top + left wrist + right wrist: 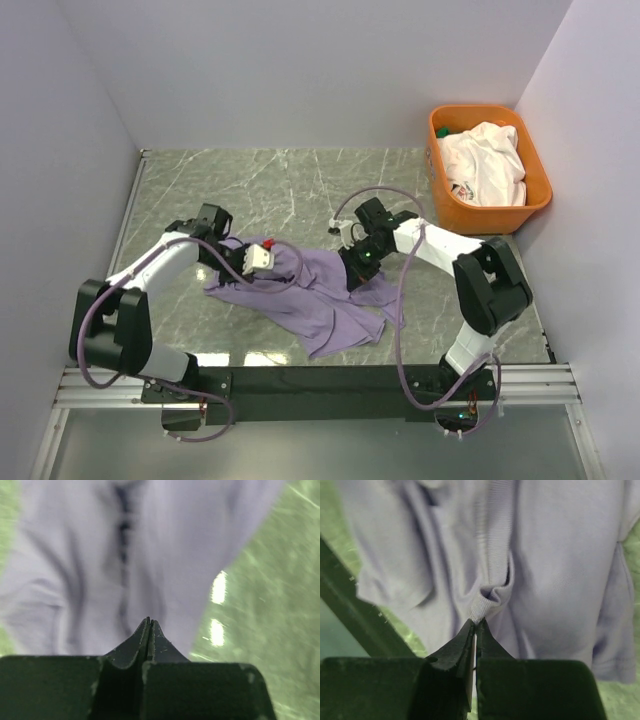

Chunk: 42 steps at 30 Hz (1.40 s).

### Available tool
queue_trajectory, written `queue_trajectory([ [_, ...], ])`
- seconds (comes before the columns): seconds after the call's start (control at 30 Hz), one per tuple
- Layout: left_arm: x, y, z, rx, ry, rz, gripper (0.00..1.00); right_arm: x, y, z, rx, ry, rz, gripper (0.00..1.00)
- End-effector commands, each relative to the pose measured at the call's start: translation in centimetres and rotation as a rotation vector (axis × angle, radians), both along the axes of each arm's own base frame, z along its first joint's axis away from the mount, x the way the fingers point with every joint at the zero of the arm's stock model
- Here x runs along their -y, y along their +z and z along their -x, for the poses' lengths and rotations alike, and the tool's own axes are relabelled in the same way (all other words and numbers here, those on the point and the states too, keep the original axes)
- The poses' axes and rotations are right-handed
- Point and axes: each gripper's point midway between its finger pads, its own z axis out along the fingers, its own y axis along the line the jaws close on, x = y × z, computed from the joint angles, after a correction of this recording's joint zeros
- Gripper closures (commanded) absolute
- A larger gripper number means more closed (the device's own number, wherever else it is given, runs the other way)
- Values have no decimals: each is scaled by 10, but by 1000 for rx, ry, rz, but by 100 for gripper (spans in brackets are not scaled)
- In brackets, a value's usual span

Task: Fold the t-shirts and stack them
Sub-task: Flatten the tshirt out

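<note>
The lavender t-shirt (322, 298) lies crumpled on the marble table between my two arms. My left gripper (264, 258) is over its upper left part. In the left wrist view this gripper (149, 621) is shut, tips pressed together, with the blurred lavender t-shirt (100, 555) just beyond; I cannot tell whether cloth is pinched. My right gripper (358, 264) is at the shirt's right side. In the right wrist view it (477, 623) is shut on the ribbed collar (492, 587) of the lavender t-shirt (560, 570). The white t-shirt (488, 165) lies bunched in the tub.
An orange plastic tub (480, 216) stands at the back right corner. White walls close in the table (260, 185) at the back and both sides. A black rail (330, 378) runs along the near edge between the arm bases.
</note>
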Motion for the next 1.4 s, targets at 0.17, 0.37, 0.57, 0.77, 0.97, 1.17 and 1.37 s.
queue_trajectory([
  [0.17,13,29,-25,-44,93,129,30,1,37,21,106,101,-91,100],
  [0.37,36,43,-89,-92,216,227,23,12,48,19,200,72,-74,100],
  [0.57,60,22,-103,-116,154,187,23,17,44,15,220,77,-41,100],
  [0.77,68,-8,-110,-120,146,133,25,15,47,14,223,83,-49,100],
  [0.97,58,-20,-98,-182,114,49,79,29,43,12,258,76,12,100],
  [1.17,25,64,-121,-80,306,168,99,55,80,-38,395,-50,65,100],
  [1.37,5,177,-161,159,504,315,99,68,179,-109,682,-141,52,100],
])
